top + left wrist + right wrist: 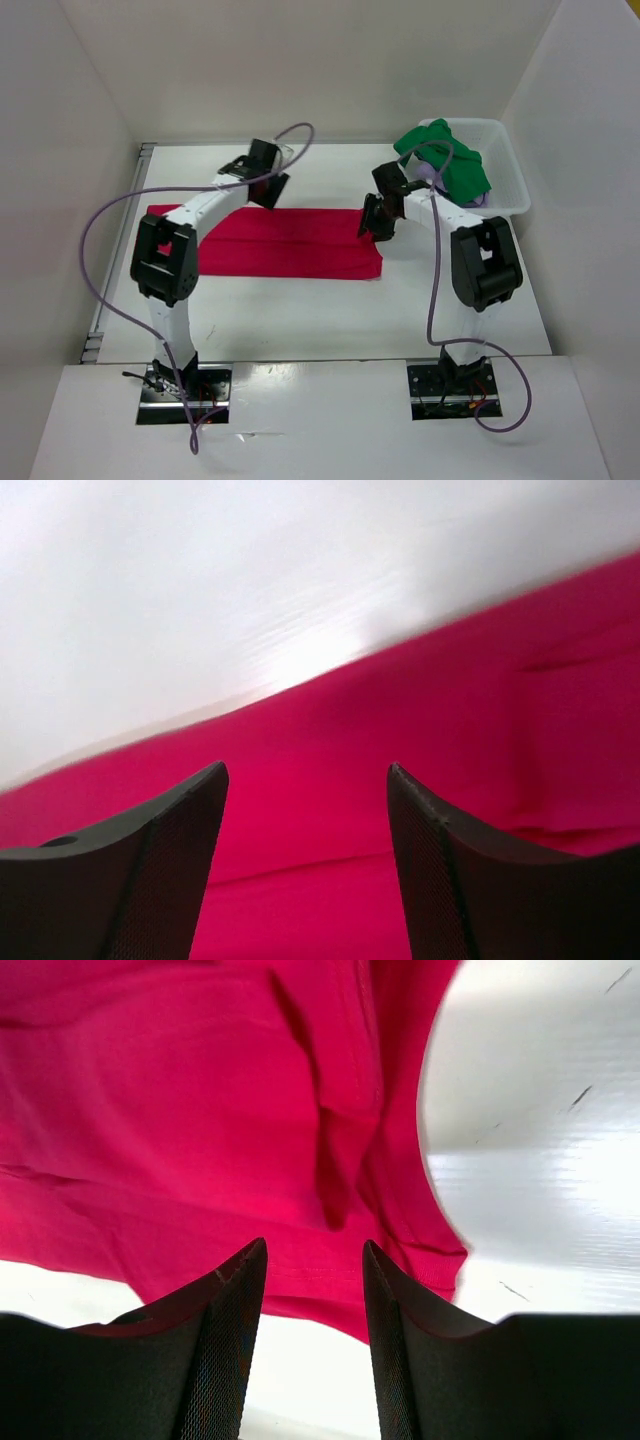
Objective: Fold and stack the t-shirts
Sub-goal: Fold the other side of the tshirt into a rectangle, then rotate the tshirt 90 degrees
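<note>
The red t-shirt lies flat on the table as a long, partly folded rectangle. My left gripper hovers open over its far edge, and the left wrist view shows red cloth below the open left gripper, with nothing between the fingers. My right gripper is open over the shirt's right end. The right wrist view shows the hem under the right gripper, which is empty. The green t-shirt is heaped in the basket, with a bit of lavender t-shirt under it.
The white plastic basket stands at the back right, close behind my right arm. White walls enclose the table on the left, back and right. Purple cables loop above both arms.
</note>
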You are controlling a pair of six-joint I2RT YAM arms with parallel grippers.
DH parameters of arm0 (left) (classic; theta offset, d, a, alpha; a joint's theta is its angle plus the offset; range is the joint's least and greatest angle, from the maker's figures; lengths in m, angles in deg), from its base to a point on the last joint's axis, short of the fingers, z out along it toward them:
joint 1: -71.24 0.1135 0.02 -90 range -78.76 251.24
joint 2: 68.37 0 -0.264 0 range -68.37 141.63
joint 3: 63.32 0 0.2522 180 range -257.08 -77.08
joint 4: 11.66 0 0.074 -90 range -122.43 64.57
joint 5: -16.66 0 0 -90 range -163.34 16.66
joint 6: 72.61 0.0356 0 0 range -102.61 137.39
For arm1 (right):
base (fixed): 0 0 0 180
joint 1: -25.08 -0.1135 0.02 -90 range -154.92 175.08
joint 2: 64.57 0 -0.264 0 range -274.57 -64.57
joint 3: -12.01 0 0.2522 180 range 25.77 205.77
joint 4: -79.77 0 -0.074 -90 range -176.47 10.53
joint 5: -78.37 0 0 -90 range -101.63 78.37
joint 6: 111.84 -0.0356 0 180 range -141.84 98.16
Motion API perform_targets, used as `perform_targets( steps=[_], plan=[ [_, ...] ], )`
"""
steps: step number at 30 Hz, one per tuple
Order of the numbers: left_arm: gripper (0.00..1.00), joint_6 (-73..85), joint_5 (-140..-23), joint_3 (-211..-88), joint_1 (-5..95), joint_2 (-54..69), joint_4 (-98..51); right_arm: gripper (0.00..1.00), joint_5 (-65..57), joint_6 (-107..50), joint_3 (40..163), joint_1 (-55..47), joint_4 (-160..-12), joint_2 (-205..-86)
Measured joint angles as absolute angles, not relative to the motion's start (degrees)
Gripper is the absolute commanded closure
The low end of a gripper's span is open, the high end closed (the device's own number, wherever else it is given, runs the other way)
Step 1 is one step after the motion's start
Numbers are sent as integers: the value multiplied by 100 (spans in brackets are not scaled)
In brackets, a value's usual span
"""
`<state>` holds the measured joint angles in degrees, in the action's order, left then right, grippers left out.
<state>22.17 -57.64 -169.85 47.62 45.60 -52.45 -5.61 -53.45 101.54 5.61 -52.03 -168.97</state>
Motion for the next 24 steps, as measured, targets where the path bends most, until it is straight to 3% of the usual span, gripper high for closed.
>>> perform_targets(
  steps=[8,13,15,16,20,24],
  plan=[
    [24,2442,-5302,-16465,7114,4165,-4911,52,-275,-5527,10064,561,-5463,-17177],
    [24,2516,-5230,-16266,7770,4191,-4944,53,-124,-5538,10062,561,-5562,-17347],
    [24,2519,-5237,-16266,7916,4215,-4902,59,-100,-5549,10056,561,-5568,-17380],
    [24,2545,-5241,-16266,7997,4232,-4869,70,-82,-5553,10029,561,-5579,-17382],
    [24,2656,-5219,-16268,8216,4460,-4714,100,-19,-5581,10010,561,-5586,-17382],
    [23,2685,-5217,-16268,8389,4781,-4683,100,-26,-5630,9990,561,-5562,-17367]
  ],
)
